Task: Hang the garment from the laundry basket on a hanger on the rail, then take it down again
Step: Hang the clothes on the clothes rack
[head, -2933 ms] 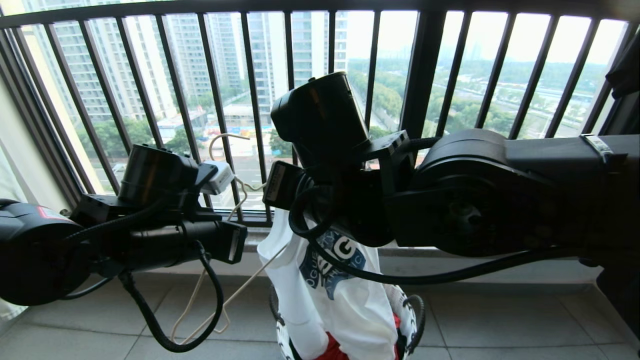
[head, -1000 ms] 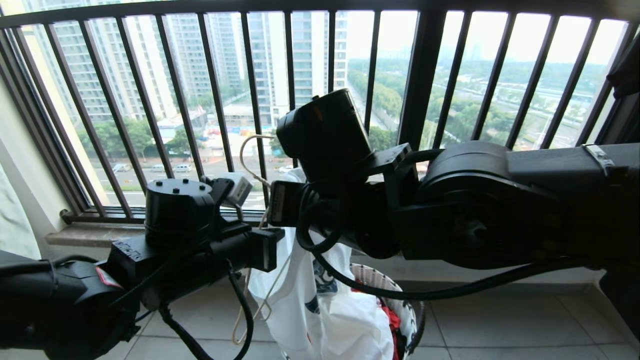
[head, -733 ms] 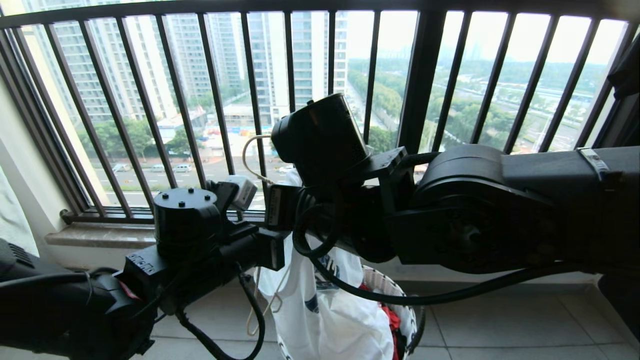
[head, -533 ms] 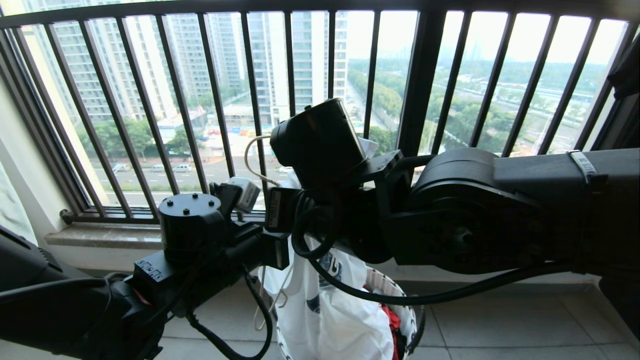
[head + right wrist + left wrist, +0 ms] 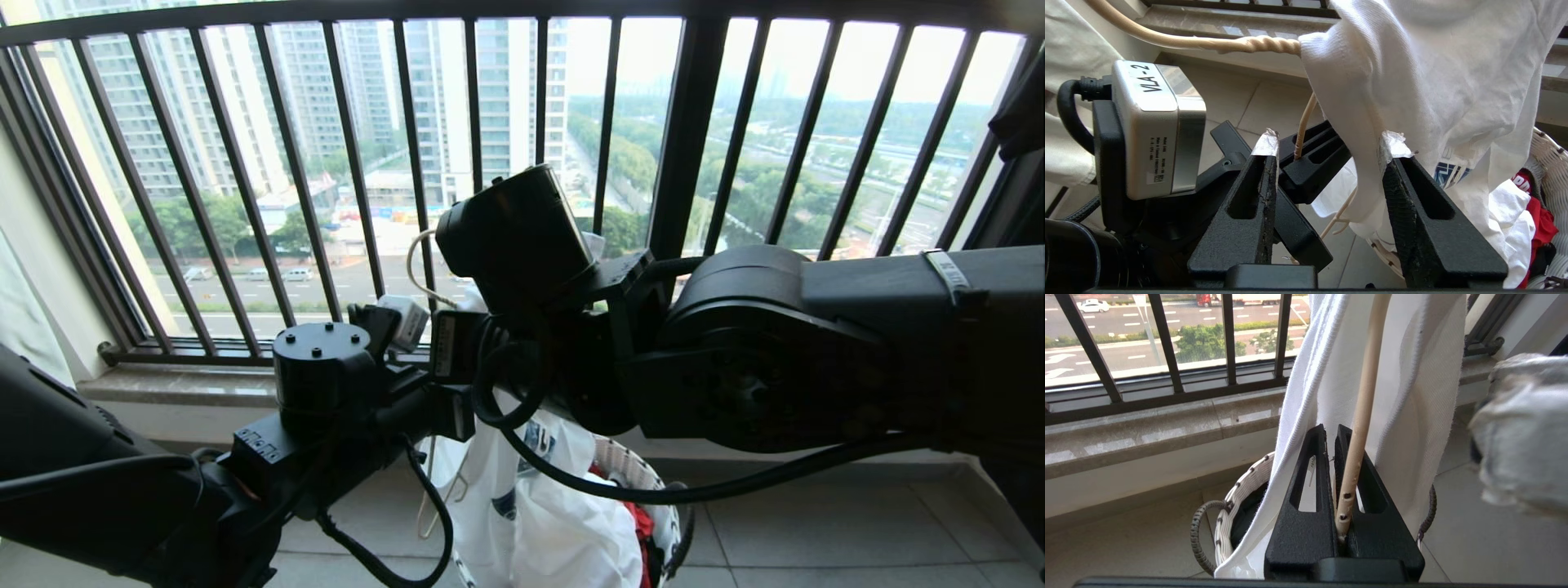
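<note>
In the left wrist view my left gripper (image 5: pixel 1329 430) is shut on the cream-white wire of the hanger (image 5: pixel 1361 412), low in front of the window. The white garment (image 5: pixel 1412 375) drapes over that wire and hangs down into the laundry basket (image 5: pixel 1237 486). The hanger's twisted neck (image 5: pixel 1257 44) comes out of the garment's collar (image 5: pixel 1331 53). Close beside it my right gripper (image 5: pixel 1329 145) stands open, with fabric lying against one taped fingertip (image 5: pixel 1392 145) and nothing pinched between the two. The garment's blue print (image 5: pixel 1447 171) shows partly. The rail is out of view.
The black window railing (image 5: pixel 686 131) and a stone sill (image 5: pixel 180 384) stand just behind the arms. A red cloth (image 5: pixel 1541 228) lies in the basket (image 5: pixel 645 482). Tiled floor (image 5: pixel 816 523) spreads to the right. A pale cloth (image 5: pixel 24 327) hangs at the far left.
My left arm has swung right and closer to the right arm, carrying the hanger with it. The right arm has sunk a little. The garment hangs lower over the basket.
</note>
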